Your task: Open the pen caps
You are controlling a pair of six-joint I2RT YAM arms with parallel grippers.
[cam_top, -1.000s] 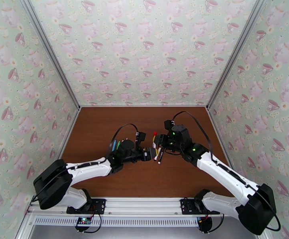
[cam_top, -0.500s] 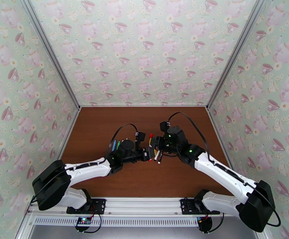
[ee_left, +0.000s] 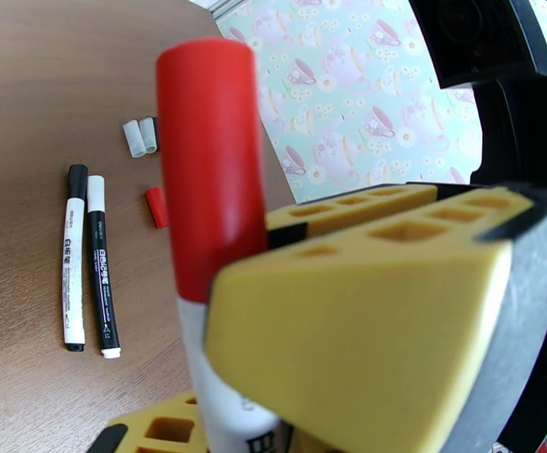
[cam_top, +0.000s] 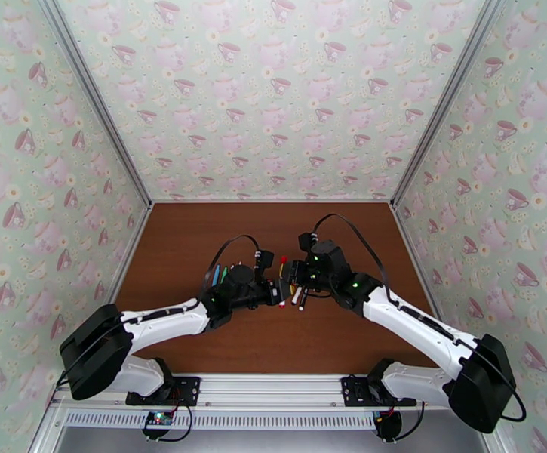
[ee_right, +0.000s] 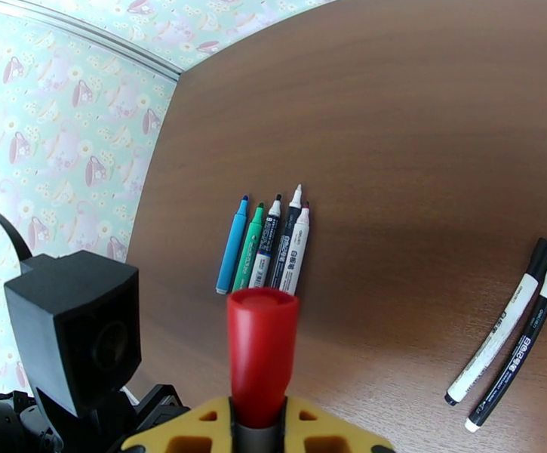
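A pen with a red cap [cam_top: 282, 281] hangs above the table's middle, between the two grippers. In the right wrist view the red cap [ee_right: 262, 349] sticks out from between the yellow pads of my right gripper [ee_right: 258, 428], which is shut on the pen just below it. In the left wrist view the cap [ee_left: 209, 167] points away, and my left gripper [ee_left: 228, 405] has its pads closed around the white barrel. From above, the left gripper [cam_top: 276, 291] and right gripper [cam_top: 293, 275] meet at the pen.
Two capped pens [ee_left: 84, 262] lie side by side on the table, below the grippers [cam_top: 298, 296]. A loose red cap [ee_left: 155, 207] and two pale caps [ee_left: 140, 136] lie near them. Several uncapped pens [ee_right: 265, 243] lie in a row at the left [cam_top: 220, 275].
My right arm carried the red-capped pen leftward to the left gripper. The left gripper's jaws closed in around the pen's barrel.
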